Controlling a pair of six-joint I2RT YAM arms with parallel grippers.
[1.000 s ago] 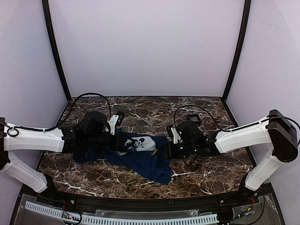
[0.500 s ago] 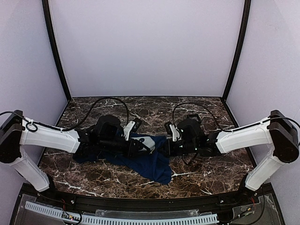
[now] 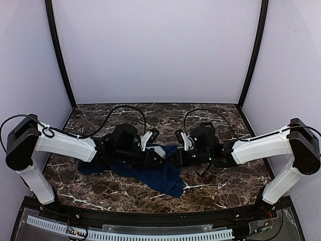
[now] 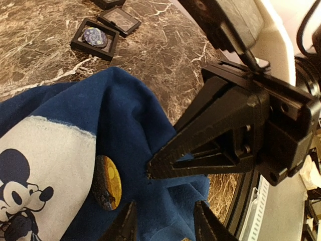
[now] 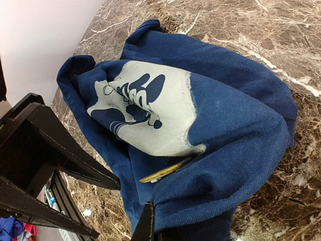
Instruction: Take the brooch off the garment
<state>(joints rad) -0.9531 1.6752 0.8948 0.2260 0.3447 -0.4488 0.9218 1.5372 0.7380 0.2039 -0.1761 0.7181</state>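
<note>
The garment point(image 3: 163, 176) is a navy T-shirt bunched mid-table, its pale print point(image 4: 35, 165) facing up. A round gold-and-dark brooch point(image 4: 107, 182) is pinned beside the print; in the right wrist view only its thin yellow edge point(image 5: 165, 171) shows in a fold. My right gripper point(image 5: 159, 232) is shut on a fold of the garment point(image 5: 241, 125). Its black fingers point(image 4: 200, 150) meet on the cloth just right of the brooch. My left gripper point(image 4: 165, 226) hangs open over the blue cloth point(image 4: 125, 110), with the brooch just outside its left fingertip.
Small black square trays point(image 4: 94, 38) point(image 4: 119, 19) lie on the marble table point(image 3: 220, 186) beyond the shirt; one holds a bluish round piece. Both arms meet at mid-table, left gripper point(image 3: 156, 159) and right gripper point(image 3: 174, 158) nearly touching. Purple walls enclose the table.
My left arm has swung right over the shirt, towards the right gripper, and now covers most of the print. The right gripper has shut on the cloth.
</note>
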